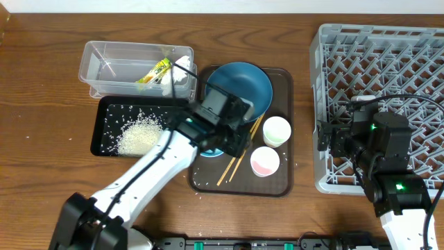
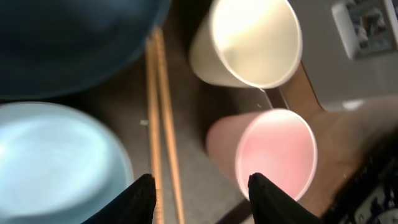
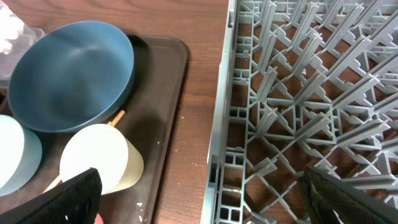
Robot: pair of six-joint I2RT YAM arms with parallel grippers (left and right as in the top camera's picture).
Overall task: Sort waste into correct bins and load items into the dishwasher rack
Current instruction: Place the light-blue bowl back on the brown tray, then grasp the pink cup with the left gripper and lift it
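Chopsticks (image 2: 153, 124) lie just inside the left gripper's (image 2: 202, 199) open, empty jaws; right gripper (image 3: 200, 186) gapes wide, empty.

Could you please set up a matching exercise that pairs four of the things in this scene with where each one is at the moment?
Column A
1. snack wrapper
2. rice heap
3. chopsticks
4. right hand

Column B
a. on the brown serving tray
b. over the edge of the dishwasher rack nearest the serving tray
c. in the clear tub
d. on the black tray

Pairs: 1-c, 2-d, 3-a, 4-b
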